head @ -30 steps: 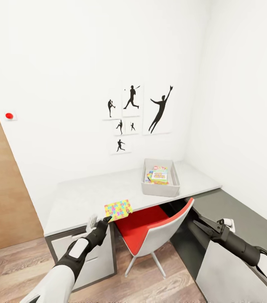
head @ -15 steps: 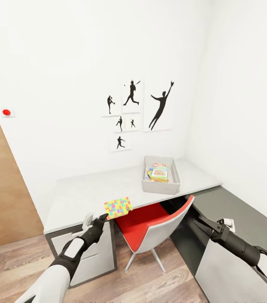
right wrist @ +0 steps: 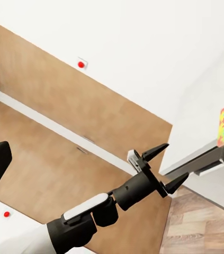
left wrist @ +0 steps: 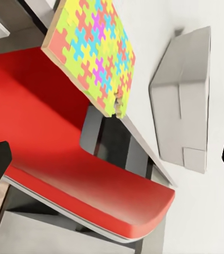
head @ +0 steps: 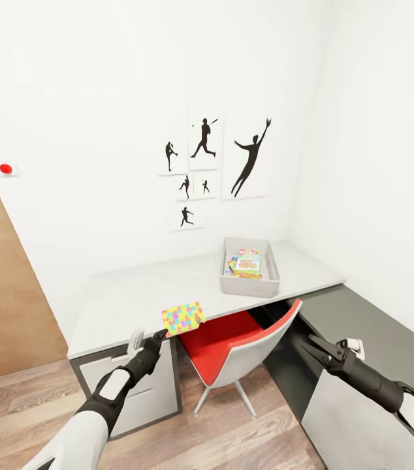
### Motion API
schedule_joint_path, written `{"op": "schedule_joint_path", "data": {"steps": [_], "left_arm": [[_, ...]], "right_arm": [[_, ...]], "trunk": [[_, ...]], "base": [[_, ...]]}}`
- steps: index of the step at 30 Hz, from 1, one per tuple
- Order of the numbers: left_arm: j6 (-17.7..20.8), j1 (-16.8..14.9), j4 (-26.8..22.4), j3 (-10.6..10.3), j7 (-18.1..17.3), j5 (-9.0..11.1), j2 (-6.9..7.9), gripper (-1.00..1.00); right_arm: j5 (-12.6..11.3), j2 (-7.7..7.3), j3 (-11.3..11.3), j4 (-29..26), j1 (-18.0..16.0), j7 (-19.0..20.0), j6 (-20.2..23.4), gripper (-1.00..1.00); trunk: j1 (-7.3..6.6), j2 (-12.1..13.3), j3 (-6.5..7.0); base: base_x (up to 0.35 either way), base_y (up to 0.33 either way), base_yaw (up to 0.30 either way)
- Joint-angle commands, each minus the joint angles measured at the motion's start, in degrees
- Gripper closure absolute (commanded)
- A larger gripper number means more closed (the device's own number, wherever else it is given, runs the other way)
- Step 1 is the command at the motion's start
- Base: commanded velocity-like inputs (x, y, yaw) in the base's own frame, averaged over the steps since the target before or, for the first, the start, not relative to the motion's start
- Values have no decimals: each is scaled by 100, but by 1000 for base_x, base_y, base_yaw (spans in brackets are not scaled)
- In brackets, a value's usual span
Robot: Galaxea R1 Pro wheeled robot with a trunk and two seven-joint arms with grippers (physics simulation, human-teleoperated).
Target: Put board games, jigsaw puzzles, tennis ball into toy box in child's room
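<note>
Left gripper [head: 149, 337] is sitting just off the front edge of the table [head: 135, 297], fingers spread wide with nothing between them, pointing toward the jigsaw puzzle [head: 183, 317]. That puzzle is lying flat at the table's front edge, one corner overhanging above the red seat of the chair [head: 233, 352]; left wrist view is showing the same puzzle [left wrist: 92, 53] sticking out past the edge over the seat. Toy box [head: 251, 268] is standing farther back on the table, toward the right-hand wall, well apart from the puzzle, with colourful flat game boxes [head: 245, 264] lying inside it; can't tell how many. Right gripper [head: 310, 345] is hanging low beside the chair, over the dark side cabinet [head: 377, 339], fingers apart and holding nothing. Right wrist view is looking across at the left gripper [right wrist: 160, 168], its fingers splayed open, with a wooden door [right wrist: 64, 132] behind it.
</note>
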Motion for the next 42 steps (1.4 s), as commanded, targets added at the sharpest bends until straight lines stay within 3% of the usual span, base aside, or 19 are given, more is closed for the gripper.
{"op": "schedule_joint_path", "data": {"steps": [1, 42], "left_arm": [[43, -6, -6, 38, -11, 36, -5, -100], [-91, -6, -6, 37, -31, 1, -1, -100]], "right_arm": [[-54, -7, 16, 2, -7, -3, 42, -100], [-55, -8, 16, 2, -6, 10, 42, -100]], "trunk": [[3, -12, -22], [3, -12, -398]], "base": [[0, 0, 0], [22, 0, 0]]}}
